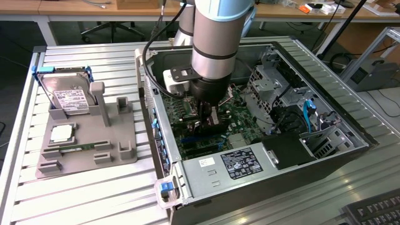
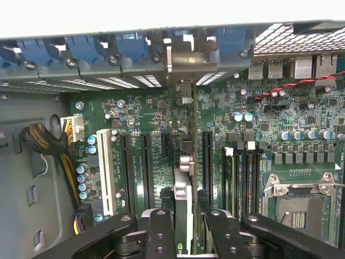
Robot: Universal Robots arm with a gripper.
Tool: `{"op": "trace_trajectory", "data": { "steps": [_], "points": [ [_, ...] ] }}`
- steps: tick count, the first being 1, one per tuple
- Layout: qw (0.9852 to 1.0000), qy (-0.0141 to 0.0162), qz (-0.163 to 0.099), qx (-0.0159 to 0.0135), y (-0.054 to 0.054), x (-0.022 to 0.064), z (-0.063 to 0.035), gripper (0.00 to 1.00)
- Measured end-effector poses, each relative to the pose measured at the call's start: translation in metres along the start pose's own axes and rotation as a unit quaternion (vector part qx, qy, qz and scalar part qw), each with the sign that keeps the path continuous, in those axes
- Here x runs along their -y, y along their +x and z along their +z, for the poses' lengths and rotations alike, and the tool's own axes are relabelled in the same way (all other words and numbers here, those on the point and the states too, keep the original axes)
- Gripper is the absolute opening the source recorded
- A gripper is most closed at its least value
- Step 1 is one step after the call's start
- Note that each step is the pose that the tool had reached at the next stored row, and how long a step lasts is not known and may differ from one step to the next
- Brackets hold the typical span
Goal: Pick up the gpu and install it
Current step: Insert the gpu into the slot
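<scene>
My gripper (image 2: 186, 218) is down inside the open computer case (image 1: 350, 126), shut on the gpu (image 2: 183, 186). The card stands on edge between the two black fingers (image 2: 161, 229) and runs over the green motherboard (image 2: 269, 129) in line with the long black expansion slots (image 2: 145, 167). Its silver bracket end (image 2: 183, 62) reaches the case's rear slot openings. Whether the card's edge sits in a slot I cannot tell. In the exterior view the gripper (image 1: 209, 115) hangs straight down over the board's middle, and the arm hides most of the gpu (image 1: 214, 119).
A grey parts holder (image 1: 119, 140) at the exterior view's left carries a hard drive (image 1: 69, 96), a processor (image 1: 62, 133) and a memory stick (image 1: 75, 147). Inside the case are the power supply (image 1: 231, 166), a drive cage (image 1: 269, 84), cables (image 2: 43, 140) and the processor socket (image 2: 296, 208).
</scene>
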State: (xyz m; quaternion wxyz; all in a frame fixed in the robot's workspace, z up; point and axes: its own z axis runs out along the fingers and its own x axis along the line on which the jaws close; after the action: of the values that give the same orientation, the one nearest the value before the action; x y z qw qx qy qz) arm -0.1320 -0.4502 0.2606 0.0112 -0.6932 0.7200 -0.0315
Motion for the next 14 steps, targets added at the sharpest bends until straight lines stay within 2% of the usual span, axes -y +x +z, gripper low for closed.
{"op": "trace_trajectory", "data": {
  "steps": [14],
  "points": [
    [0.9999, 0.0004, -0.013, 0.0009, -0.0009, -0.0001, 0.0019, 0.27]
  ]
}}
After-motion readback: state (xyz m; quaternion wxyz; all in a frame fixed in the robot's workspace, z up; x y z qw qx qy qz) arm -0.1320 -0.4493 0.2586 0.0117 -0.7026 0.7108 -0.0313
